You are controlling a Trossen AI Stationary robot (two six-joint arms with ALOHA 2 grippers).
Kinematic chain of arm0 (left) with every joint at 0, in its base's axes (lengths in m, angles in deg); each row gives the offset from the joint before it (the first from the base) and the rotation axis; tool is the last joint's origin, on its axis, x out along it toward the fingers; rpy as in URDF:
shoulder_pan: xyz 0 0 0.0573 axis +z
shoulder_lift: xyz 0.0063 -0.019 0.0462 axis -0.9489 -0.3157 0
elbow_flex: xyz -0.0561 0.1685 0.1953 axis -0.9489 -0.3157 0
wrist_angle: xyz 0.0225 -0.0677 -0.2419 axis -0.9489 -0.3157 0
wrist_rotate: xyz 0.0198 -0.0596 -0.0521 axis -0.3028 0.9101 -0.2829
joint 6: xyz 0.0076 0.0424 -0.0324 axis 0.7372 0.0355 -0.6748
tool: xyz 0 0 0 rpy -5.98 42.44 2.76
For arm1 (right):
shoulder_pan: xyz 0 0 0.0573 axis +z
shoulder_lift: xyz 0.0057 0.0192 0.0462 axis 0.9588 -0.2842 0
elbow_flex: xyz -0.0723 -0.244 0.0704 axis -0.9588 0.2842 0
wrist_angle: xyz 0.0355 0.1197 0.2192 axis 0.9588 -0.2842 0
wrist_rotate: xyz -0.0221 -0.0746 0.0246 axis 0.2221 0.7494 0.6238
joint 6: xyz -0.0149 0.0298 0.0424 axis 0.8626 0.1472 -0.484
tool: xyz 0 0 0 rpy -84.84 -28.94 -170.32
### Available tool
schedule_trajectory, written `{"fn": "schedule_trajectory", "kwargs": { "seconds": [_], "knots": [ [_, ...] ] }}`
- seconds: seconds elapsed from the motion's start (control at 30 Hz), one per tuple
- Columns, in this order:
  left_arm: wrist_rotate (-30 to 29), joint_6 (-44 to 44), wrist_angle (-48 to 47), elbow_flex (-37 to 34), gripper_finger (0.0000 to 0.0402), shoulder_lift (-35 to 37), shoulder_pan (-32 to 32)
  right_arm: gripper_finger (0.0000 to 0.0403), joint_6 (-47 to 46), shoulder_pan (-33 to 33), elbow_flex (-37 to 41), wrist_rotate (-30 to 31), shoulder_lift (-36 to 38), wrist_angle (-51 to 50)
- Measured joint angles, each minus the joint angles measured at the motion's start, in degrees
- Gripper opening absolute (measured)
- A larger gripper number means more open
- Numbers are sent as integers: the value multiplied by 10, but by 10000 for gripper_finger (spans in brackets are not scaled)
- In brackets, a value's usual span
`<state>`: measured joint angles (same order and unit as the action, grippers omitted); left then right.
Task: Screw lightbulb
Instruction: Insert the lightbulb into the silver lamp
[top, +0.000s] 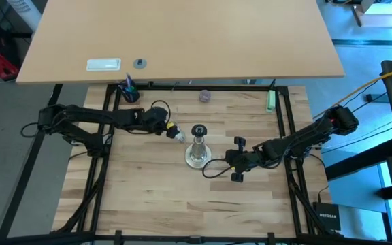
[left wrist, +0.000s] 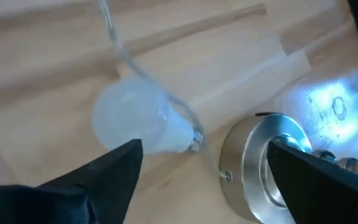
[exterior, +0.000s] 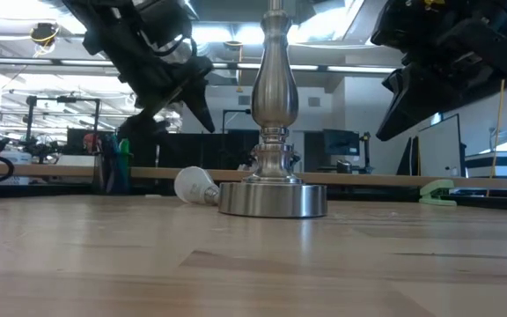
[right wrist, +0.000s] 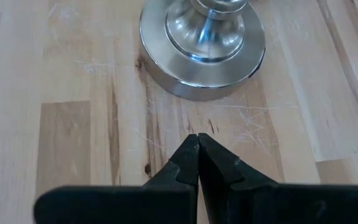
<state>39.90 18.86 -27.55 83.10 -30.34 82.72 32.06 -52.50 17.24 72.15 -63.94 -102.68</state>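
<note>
1. Left gripper (left wrist: 197, 171) is hovering with its 2 fingers spread wide just above the lightbulb (left wrist: 143, 119), gripping nothing.
2. That lightbulb is lying on its side on the wooden tabletop (top: 155, 197), just beside the lamp stand (top: 197, 154) on the left arm's side, its screw base pointing toward the stand's foot.
3. Judging by its look, the bulb is light, rigid and fragile, and its smooth frosted globe is likely slippery and apt to roll away under a nudge.
4. Best hold, as I judge it, is across the widest part of the globe with gentle pressure, keeping the threaded base free for the socket.
5. Its shape is showing as a round white globe tapering to a narrow ribbed metal base.
6. Lamp stand is standing upright, polished silvery metal with a heavy round foot, a turned baluster stem and a dark socket on top.
7. Tabletop is showing pale butcher-block planks with fine scratches.
8. Right gripper (right wrist: 197, 142) is waiting with its fingers pressed together, empty, near the stand's foot on the opposite side from the bulb.
</note>
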Motion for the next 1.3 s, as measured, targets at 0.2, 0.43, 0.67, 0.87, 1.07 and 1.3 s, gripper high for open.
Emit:
{"fn": "schedule_trajectory", "kwargs": {
  "seconds": [0.2, 0.43, 0.67, 0.87, 1.07, 1.3],
  "knots": [
    [-94, -82, -3, -1, 337, -37, -60, 10, 0, 0, 0, 0, 0, 1],
    [-167, -101, 12, -1, 328, -99, -64, 10, 0, 0, 0, 0, 0, 1],
    [-174, 19, 113, -2, 327, -130, -31, 10, 0, 0, 0, -1, 0, 1],
    [-135, 131, 158, 3, 327, -111, 12, 10, 6, 0, 0, -1, 0, 1],
    [-102, 84, 44, 28, 327, -84, -21, 10, 9, 0, 0, -1, 0, 1],
    [-123, 36, -111, 94, 327, -45, -123, 10, 9, 0, 0, -1, 0, 1]
  ]
}}
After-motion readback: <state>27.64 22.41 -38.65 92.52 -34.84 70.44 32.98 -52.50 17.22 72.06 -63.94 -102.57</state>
